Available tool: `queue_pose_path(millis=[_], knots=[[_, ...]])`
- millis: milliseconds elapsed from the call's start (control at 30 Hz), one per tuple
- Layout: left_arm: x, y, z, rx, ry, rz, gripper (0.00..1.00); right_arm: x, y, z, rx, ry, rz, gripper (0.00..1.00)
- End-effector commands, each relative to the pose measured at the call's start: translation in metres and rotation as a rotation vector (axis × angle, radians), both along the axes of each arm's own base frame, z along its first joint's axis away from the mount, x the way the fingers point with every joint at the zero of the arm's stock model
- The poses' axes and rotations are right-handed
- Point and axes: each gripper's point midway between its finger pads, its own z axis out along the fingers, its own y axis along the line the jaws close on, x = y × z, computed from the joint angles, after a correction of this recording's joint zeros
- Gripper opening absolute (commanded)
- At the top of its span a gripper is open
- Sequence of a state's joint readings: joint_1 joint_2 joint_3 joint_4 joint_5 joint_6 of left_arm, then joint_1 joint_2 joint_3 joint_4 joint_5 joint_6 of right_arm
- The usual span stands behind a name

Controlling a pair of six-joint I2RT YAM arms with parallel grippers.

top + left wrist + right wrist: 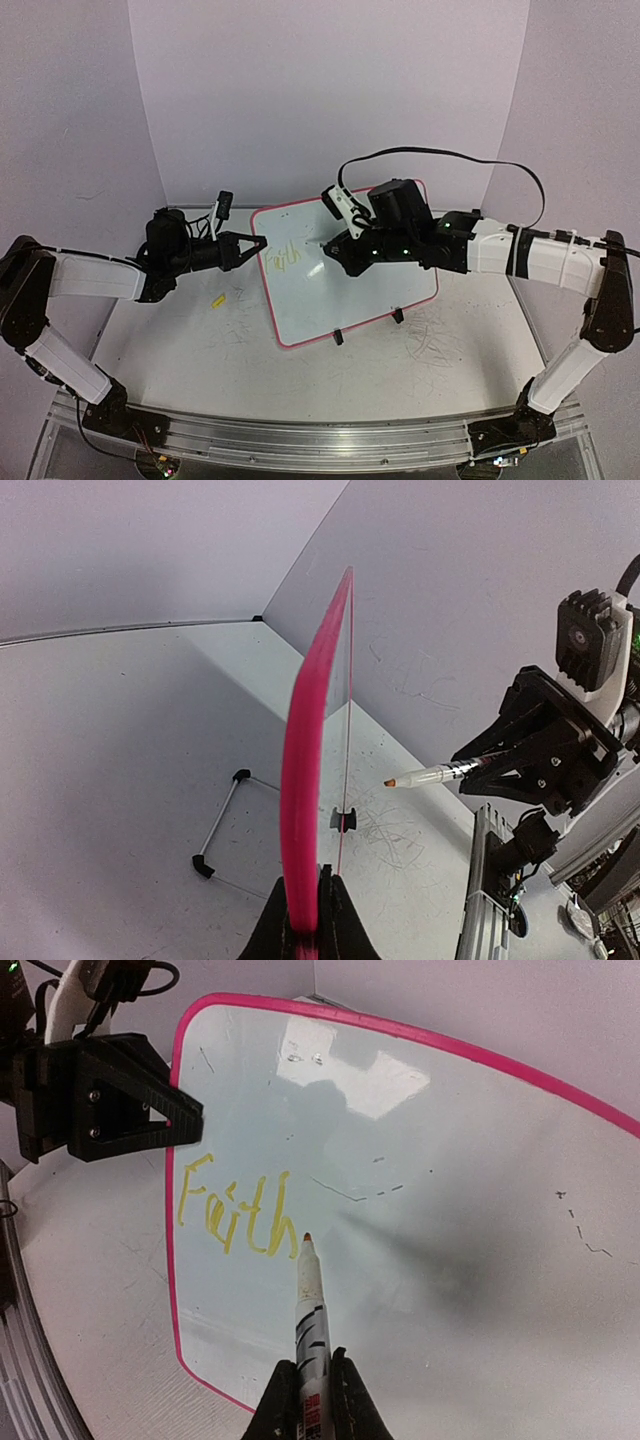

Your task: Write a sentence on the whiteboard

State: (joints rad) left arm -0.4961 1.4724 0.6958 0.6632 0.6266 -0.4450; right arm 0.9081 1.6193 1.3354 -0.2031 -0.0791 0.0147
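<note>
The whiteboard (345, 295) stands tilted on the table, white with a red-pink rim. My left gripper (262, 243) is shut on its left edge; in the left wrist view the jaws (305, 910) pinch the pink rim (300, 780), seen edge-on. The sentence (283, 258) so reads as one yellow word, "Faith" (235, 1215), at the board's left. My right gripper (330, 250) is shut on a white marker (311, 1325). Its orange tip sits just right of the "h". From the left wrist view the marker (430, 775) looks slightly off the board.
Two black clip feet (338, 337) (398, 316) hold the board's lower edge. A small yellow cap (218, 299) lies on the table left of the board. Grey scribbles (430, 340) mark the table. A wire stand (225, 820) lies behind the board. A black cable (450, 155) loops above the right arm.
</note>
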Motion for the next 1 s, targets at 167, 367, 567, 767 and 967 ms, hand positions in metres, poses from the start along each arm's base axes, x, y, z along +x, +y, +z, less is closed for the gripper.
queue_pose_path(millis=[167, 367, 567, 767, 967], knots=[[0.005, 0.007, -0.005, 0.034, -0.029, 0.050, 0.00, -0.008, 0.007, 0.025, 0.017, -0.086, 0.044, 0.00], [0.005, 0.007, -0.005, 0.033, -0.026, 0.050, 0.00, -0.005, 0.016, 0.019, -0.018, -0.116, 0.027, 0.00], [0.004, 0.008, -0.003, 0.030, -0.028, 0.051, 0.00, 0.007, 0.002, 0.016, -0.060, -0.154, -0.060, 0.00], [0.004, 0.008, -0.004, 0.033, -0.028, 0.048, 0.00, 0.003, 0.011, 0.008, -0.044, -0.115, -0.024, 0.00], [0.004, 0.007, -0.003, 0.033, -0.033, 0.045, 0.00, 0.013, 0.011, 0.007, -0.049, -0.120, -0.081, 0.00]])
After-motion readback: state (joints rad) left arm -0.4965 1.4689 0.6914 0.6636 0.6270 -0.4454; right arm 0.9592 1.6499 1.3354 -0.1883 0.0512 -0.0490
